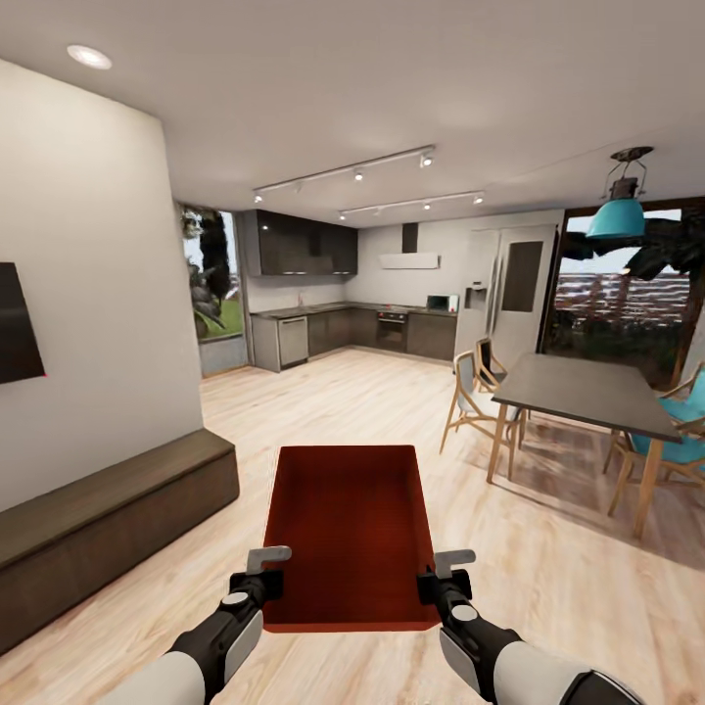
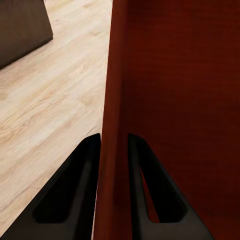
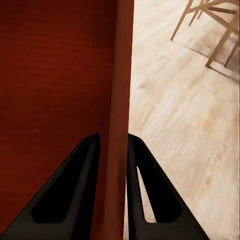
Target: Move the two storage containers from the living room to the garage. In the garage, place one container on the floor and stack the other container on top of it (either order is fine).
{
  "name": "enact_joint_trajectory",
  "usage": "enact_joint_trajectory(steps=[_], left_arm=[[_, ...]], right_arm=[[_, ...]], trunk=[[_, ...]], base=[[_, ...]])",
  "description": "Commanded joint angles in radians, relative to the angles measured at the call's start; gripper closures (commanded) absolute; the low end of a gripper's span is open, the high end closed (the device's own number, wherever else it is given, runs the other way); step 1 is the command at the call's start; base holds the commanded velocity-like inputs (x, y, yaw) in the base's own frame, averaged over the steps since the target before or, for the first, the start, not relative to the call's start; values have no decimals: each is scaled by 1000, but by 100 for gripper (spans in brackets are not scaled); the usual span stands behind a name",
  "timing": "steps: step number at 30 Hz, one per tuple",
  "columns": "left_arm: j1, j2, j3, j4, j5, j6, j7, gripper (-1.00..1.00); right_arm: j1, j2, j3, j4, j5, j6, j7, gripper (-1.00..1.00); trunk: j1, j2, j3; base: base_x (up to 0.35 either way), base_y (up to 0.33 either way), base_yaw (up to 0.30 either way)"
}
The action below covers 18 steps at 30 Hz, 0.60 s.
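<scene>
- An orange-red rectangular lidless storage container [image 1: 350, 534] is held level above the light wood-plank floor [image 1: 323, 401], between both arms.
- The left gripper [image 1: 266, 571] is at the container's left wall near its nearer end; the right gripper [image 1: 443, 572] is at the right wall opposite.
- A long low dark cabinet [image 1: 108, 519] runs along the white wall at left.
- A dark rectangular dining table [image 1: 580, 392] with wooden chairs [image 1: 470, 397] stands at right.
- A dark-fronted kitchen [image 1: 352, 328] occupies the far end.

Even, bright daylight fills the room, coming from the window [image 1: 217, 284] and glass doors [image 1: 627, 304]. The dining table [image 1: 578, 392] casts a soft shadow on the floor [image 1: 392, 401]. Wide-angle stretching bends the edges. Wrist views look slightly soft.
</scene>
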Motion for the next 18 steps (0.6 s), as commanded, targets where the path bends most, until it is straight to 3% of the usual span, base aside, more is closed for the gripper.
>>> enact_joint_trajectory(steps=[1, 18], left_arm=[[0, 0, 3, -3, -7, -2, 14, 100], [-1, 0, 4, -5, -7, -2, 14, 100]], right_arm=[[-1, 3, -40, 2, -15, -1, -4, 100], [-1, 3, -40, 2, -15, -2, -4, 100]], trunk=[[0, -1, -1], [0, -1, -1]], base=[[0, 0, -287], [0, 0, -287]])
